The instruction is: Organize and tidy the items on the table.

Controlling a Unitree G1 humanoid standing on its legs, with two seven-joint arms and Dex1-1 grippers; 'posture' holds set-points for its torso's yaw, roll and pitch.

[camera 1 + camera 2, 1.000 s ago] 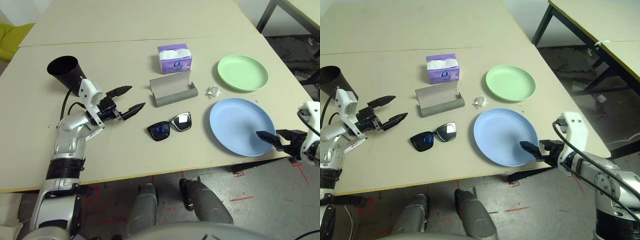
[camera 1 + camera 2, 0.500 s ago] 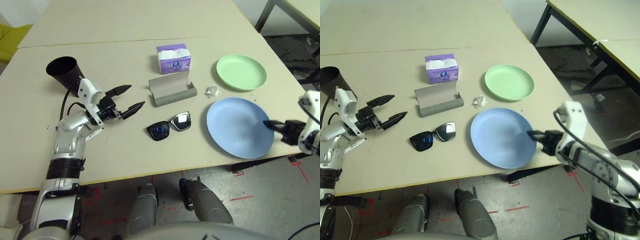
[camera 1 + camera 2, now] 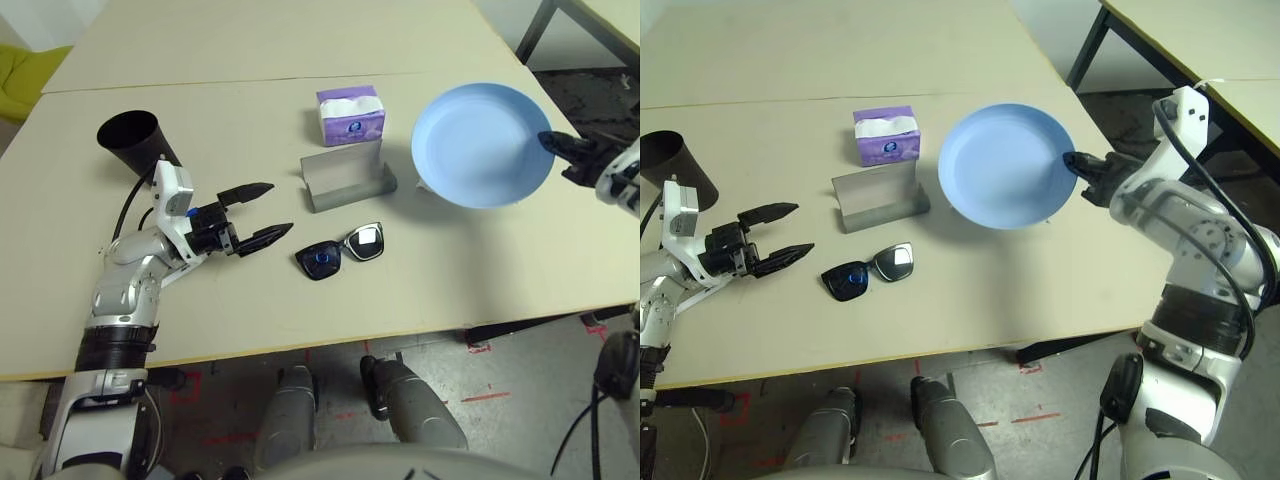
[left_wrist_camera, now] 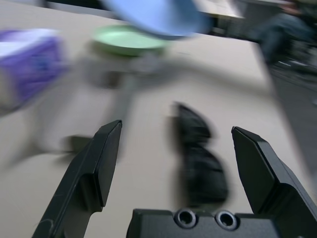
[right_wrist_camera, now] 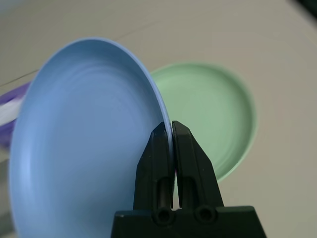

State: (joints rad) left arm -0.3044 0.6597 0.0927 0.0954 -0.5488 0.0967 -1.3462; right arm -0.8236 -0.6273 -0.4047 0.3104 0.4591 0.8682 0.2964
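Right wrist view: the right tool (image 5: pixel 171 130) is clamped on the rim of the round blue plastic plate (image 5: pixel 84 144), now lifted off the beige desk (image 3: pixel 250 130) and hanging above the round green plate (image 5: pixel 213 114); a second ago it lay flat. The left tool (image 3: pixel 265 213) stays spread wide beside the black sunglasses (image 3: pixel 340 254).

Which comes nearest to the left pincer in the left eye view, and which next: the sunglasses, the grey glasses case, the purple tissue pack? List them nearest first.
Measured from the left pincer:
1. Sunglasses, just beyond its fingertips, toward the table's near edge.
2. Grey glasses case, farther back, behind the sunglasses.
3. Purple tissue pack, farthest, behind the case.
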